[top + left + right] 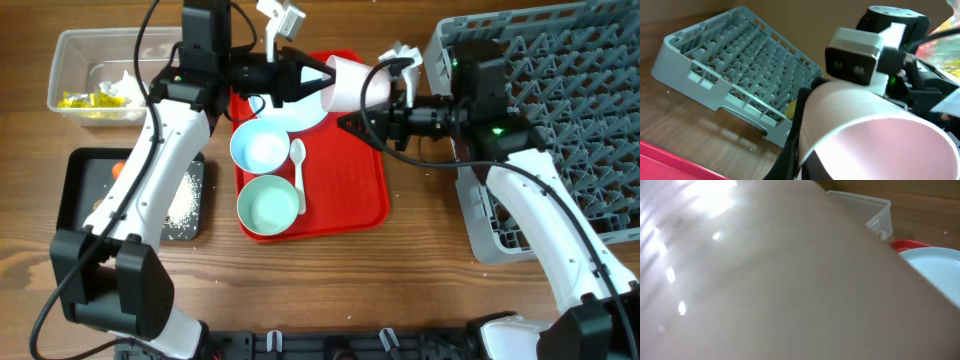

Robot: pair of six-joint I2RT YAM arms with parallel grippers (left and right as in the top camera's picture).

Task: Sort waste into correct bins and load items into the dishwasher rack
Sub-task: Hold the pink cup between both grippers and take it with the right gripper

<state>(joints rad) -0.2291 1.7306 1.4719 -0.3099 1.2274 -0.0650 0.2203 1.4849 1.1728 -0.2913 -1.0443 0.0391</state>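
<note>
The pink plastic cup (355,85) hangs on its side in the air above the far edge of the flat red plastic tray (360,195), between the 2 arms. The left hand (322,82) holds it at the wide mouth end, with 1 dark finger (792,137) lying against the cup wall in the left wrist view. The right hand (368,102) reaches in from the right, and 1 finger shows just under the cup. I cannot tell whether it is pressing or merely spread around the cup, because its own camera sees mostly pink wall (765,280).

This looks like a handover on the way to the large grey plastic lattice rack (560,90). The right hand should clamp squarely on the cup body before the left lets go. The left should then open fully and back straight out to the left so it does not drag the rim.

The rack's left wall stands just beside the right arm, so the cup needs lifting over it, not sweeping sideways. Under the cup lies mostly bare red tray, where a dropped cup would land, with the pale blue round plate (305,118), 2 pale blue-green bowls (260,148) and the white spoon (298,165) off to the left. Bare tabletop (420,210) between tray and rack gives the safest room
</note>
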